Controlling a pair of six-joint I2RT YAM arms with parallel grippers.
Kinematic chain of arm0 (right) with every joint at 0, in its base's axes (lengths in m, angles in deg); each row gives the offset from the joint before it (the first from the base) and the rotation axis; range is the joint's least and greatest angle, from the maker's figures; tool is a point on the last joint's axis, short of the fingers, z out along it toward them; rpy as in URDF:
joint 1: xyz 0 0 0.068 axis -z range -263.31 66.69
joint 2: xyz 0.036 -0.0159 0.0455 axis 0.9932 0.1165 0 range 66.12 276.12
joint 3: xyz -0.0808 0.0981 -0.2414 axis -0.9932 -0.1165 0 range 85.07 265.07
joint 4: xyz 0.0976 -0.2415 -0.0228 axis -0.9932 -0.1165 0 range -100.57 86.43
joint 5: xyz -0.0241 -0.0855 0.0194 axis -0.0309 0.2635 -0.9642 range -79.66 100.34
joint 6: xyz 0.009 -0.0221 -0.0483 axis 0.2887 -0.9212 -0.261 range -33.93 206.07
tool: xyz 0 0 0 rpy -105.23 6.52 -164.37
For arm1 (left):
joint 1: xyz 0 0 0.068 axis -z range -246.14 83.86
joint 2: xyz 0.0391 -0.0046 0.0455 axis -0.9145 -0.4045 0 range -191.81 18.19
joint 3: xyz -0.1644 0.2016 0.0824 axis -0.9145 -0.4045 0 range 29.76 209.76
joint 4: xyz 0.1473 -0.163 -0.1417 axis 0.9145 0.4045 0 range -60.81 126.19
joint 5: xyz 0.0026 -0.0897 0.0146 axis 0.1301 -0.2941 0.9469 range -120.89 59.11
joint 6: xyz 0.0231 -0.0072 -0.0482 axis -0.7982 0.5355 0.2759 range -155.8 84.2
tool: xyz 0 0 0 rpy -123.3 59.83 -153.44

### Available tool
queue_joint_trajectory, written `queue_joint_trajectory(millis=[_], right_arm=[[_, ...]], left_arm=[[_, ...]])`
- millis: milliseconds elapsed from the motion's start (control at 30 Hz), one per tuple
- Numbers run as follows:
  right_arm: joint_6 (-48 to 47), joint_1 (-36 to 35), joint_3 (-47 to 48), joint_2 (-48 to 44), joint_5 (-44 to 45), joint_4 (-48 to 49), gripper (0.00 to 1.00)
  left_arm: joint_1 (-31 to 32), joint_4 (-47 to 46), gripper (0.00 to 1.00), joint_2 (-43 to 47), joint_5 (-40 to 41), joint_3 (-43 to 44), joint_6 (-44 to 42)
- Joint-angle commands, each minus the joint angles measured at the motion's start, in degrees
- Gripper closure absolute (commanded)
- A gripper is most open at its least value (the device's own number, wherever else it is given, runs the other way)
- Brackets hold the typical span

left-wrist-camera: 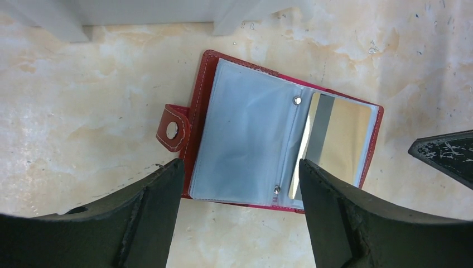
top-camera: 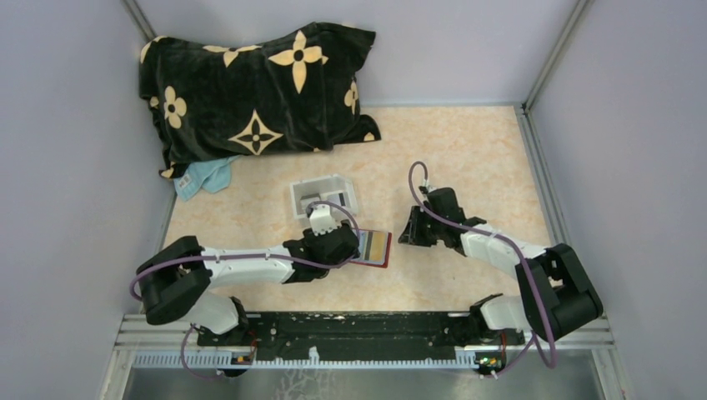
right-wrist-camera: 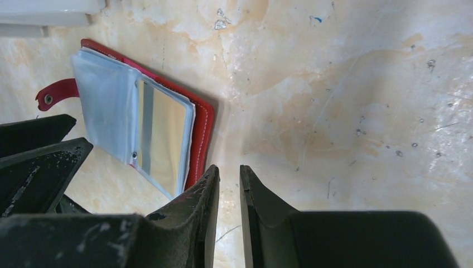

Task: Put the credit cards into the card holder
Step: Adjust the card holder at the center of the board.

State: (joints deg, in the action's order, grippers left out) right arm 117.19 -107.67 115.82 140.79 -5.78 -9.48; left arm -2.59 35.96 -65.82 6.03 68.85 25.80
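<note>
The red, stitched leather card holder (left-wrist-camera: 201, 100) lies open and flat at the middle of the top view, its clear plastic sleeves facing up and its snap tab sticking out at the left. The right-hand sleeve holds a tan credit card with a silver stripe (left-wrist-camera: 340, 139), which looks fully seated. The left-hand sleeve appears empty. The left gripper (left-wrist-camera: 240, 184) hangs low over the holder's near edge with its fingers spread wide, one on each side of the left sleeve and holding nothing. Whether they touch the holder cannot be told. The right gripper (right-wrist-camera: 230, 184) sits just right of the holder with its fingers drawn narrow, only a thin slit of bare table showing between them and no card in it. Judging from this, one card is stowed and the work stands between cards. The next move would be fetching another card and sliding it into a free sleeve while the holder is kept from shifting. Just above the holder in the top view sits a small white plastic tray (top-camera: 338, 185) with something flat and greyish inside, likely more cards, though the number is too small to tell. All of this rests on the peach marbled table (top-camera: 467, 150).
</note>
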Motion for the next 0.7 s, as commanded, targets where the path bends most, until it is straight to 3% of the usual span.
queue_joint_trajectory(millis=[0,167,467,667], right_arm=[[0.5,-2.1,0.0,-0.6,1.5,2.0,0.80],[0.9,-3.2,0.1,0.3,3.1,2.2,0.85],[2.2,-6.0,0.7,2.9,5.8,3.0,0.97],[2.2,-7.1,1.4,3.8,6.5,2.9,0.99]], left_arm=[[0.3,-0.6,0.19,2.9,1.3,-0.9,-1.7],[0.3,6.1,0.21,4.8,6.8,-2.2,3.0],[0.3,13.6,0.62,-0.4,11.6,-2.9,11.7],[0.3,16.4,0.68,-5.8,11.8,-0.1,13.3]])
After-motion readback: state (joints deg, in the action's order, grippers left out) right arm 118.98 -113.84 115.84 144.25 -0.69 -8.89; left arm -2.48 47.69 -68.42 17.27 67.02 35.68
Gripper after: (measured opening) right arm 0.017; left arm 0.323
